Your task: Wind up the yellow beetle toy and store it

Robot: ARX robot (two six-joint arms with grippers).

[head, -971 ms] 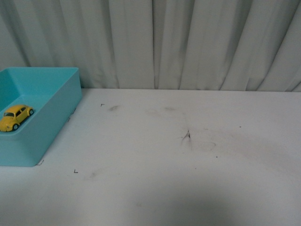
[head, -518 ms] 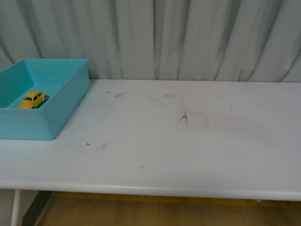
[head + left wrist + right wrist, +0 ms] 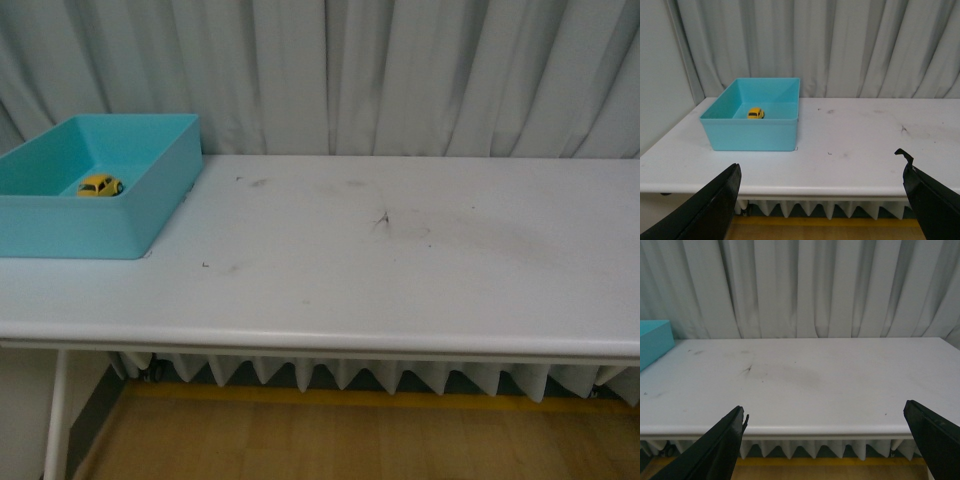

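Behind the counter (image 3: 400, 260) hangs a pale pleated curtain (image 3: 400, 70), filling the whole back of the front view. Below it the white counter runs across nearly the full width, its top smudged with grey scuffs and one small dark mark (image 3: 381, 218) near the middle; under its front edge I see a wood-coloured floor (image 3: 330, 440) and a white leg (image 3: 55, 415) at the left. At the counter's left end, near the curtain, sits a turquoise bin (image 3: 150, 215), open at the top, with plain straight walls. Inside it, on the bottom, lies the beetle toy (image 3: 100, 186), small and yellow; from my left wrist the same beetle toy (image 3: 756, 113) shows in the bin (image 3: 752, 135), apart from the near wall. Neither of my arms shows in the front view. My left hand (image 3: 822, 200) is released, its two dark fingers (image 3: 705, 210) spread wide to either side of the wrist view with nothing between them, hanging off the counter's front edge and well apart from the bin. My right hand (image 3: 835, 445) is likewise released, fingers (image 3: 715, 447) far apart and holding nothing, facing the bare right part of the counter (image 3: 805, 385), with only a corner of the bin (image 3: 652, 342) in sight.
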